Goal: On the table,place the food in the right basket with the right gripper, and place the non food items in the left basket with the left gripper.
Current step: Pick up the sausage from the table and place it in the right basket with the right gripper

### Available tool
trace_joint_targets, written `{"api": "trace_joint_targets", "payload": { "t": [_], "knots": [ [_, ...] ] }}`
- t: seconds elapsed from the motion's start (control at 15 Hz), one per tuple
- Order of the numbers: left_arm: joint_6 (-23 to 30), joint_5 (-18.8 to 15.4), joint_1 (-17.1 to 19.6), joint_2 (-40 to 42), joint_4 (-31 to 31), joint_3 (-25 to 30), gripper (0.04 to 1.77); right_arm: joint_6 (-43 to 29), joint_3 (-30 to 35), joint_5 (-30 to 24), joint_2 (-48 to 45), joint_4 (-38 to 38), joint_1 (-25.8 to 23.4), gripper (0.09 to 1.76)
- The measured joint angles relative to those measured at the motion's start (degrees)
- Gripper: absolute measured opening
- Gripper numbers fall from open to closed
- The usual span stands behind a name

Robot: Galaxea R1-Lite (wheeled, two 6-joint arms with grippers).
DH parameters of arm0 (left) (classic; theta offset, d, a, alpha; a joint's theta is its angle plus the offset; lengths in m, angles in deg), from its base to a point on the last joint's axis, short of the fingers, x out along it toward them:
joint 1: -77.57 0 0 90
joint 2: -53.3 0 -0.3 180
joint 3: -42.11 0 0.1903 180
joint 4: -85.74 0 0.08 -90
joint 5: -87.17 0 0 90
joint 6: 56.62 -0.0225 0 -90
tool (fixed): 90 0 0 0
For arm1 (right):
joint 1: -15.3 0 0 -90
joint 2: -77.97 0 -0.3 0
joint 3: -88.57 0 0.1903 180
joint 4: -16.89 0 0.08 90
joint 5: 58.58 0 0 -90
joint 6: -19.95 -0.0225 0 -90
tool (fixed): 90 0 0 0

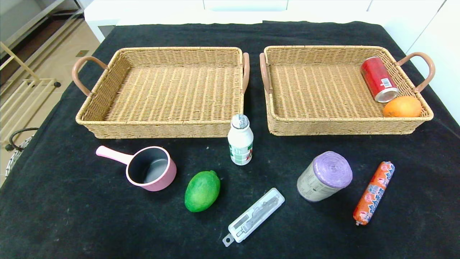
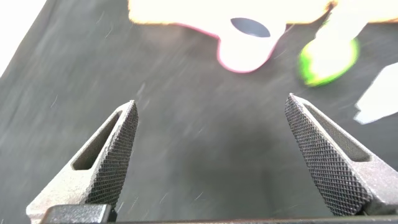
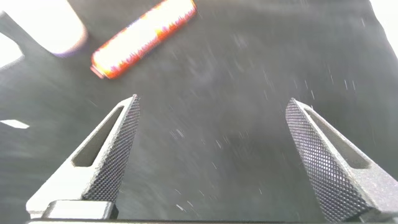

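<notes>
Only wrist cams: spread left gripper (image 2: 211,149), right gripper (image 3: 211,149).

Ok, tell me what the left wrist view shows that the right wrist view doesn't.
Only the left wrist view shows the pink saucepan, the green lime-like fruit, the edge of a wicker basket, part of the clear plastic case, and the left gripper, fingers spread wide. Only the right wrist view shows the orange sausage stick, a bit of the purple-topped roll, and the right gripper, also wide open and empty. Both share the black tablecloth under open fingers.
</notes>
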State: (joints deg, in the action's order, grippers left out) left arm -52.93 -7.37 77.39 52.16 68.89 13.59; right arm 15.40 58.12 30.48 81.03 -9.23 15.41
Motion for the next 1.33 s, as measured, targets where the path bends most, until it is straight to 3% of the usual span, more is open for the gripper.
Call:
{"api": "trace_joint_targets", "payload": {
  "t": [0.27,0.47,0.6,0.87,1.07,1.2,1.33],
  "knots": [
    [0.4,-13.3,-0.3,-6.7,0.2,-8.2,1.72,-0.5,-8.2,-11.2,8.6,-0.3,0.4,1.71],
    [0.3,-18.0,-2.2,-14.9,1.0,-13.4,1.72,-0.1,-13.9,-16.9,17.5,1.2,0.6,1.71],
    [0.2,-19.1,-5.8,-22.1,2.9,-16.6,1.72,0.3,-16.5,-18.8,24.6,6.9,1.0,1.71],
    [0.2,-19.6,-16.5,-36.7,8.7,-21.5,1.72,0.4,-19.3,-18.7,38.2,19.2,5.4,1.71],
    [0.0,-19.4,-22.9,-46.5,12.0,-25.7,1.72,0.2,-22.0,-12.9,44.5,20.5,13.8,1.71],
    [-0.1,-19.3,-25.0,-51.2,12.4,-29.5,1.72,0.1,-23.5,-7.2,48.0,21.3,19.3,1.71],
    [-0.3,-19.2,-26.1,-55.2,12.7,-32.5,1.72,-0.6,-24.4,-6.0,50.7,23.3,21.5,1.71]
  ]
}}
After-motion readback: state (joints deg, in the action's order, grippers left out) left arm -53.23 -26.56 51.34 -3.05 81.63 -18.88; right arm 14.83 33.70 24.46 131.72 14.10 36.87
